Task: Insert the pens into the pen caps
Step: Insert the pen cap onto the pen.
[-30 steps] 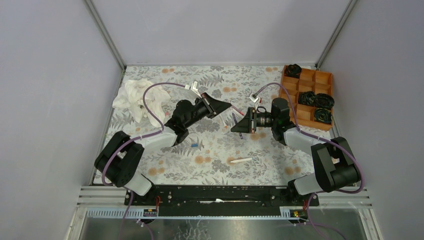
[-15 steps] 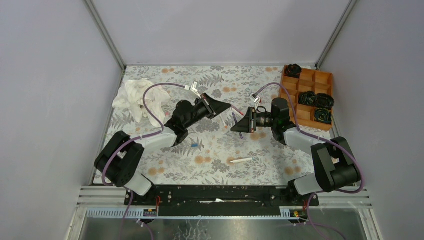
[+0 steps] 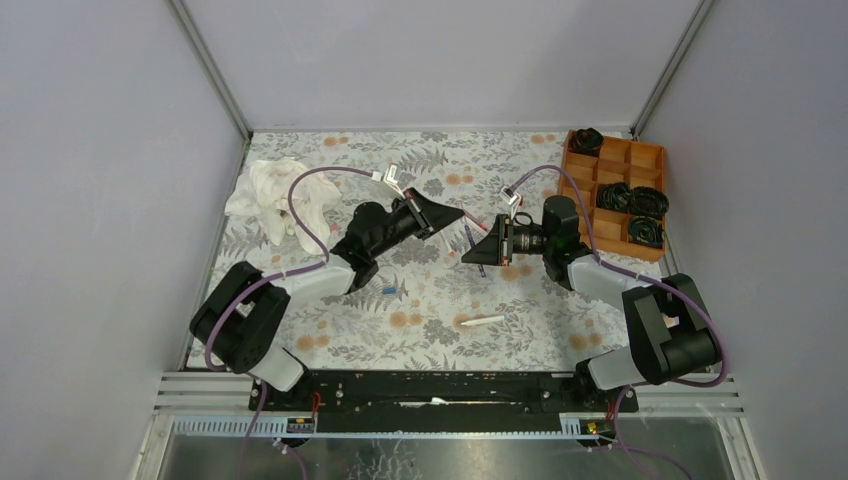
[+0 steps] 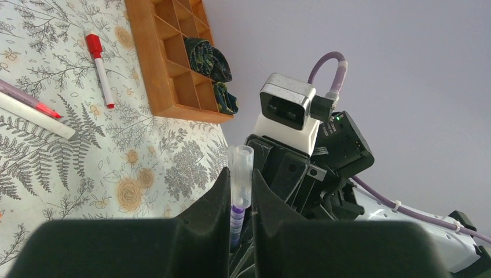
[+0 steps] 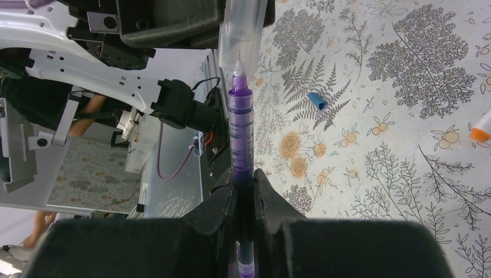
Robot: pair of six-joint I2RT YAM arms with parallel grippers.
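My right tool (image 5: 244, 182) is clamping the purple pen (image 5: 241, 130) low on its barrel. My left tool (image 4: 239, 180) is pinching the clear cap (image 4: 241, 165). Both are lifted over the bench (image 3: 430, 300), with the nib entering the cap's mouth. I'm judging both light, stiff, slick plastic, best gripped mid-barrel.

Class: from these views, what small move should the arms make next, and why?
Probably ease the right tool forward along its purple pen: the tip sits at the mouth of the clear cap gripped by the left tool, aligned but not yet seated.
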